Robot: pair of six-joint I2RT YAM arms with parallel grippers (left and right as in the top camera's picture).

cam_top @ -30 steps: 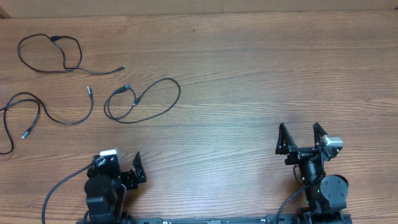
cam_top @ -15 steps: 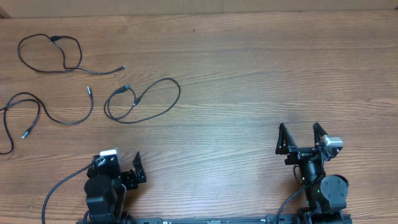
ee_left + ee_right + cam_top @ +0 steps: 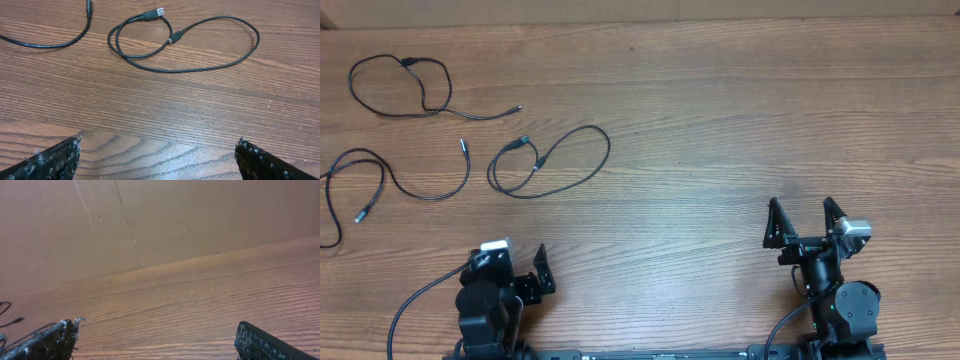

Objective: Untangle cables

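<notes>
Three cables lie apart on my desk (left side), with my left end effector and right end effector both wide open.

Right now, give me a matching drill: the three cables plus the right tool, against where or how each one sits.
Things:
1. oval-loop cable
2. wavy cable
3. loop-with-tail cable
4. right tool

Places or states:
A. far left corner, farthest from both arms
B. runs off the overhead view's left edge
C. straight ahead of the left tool
D. open, holding nothing

Pairs: 1-C, 2-B, 3-A, 4-D
</notes>
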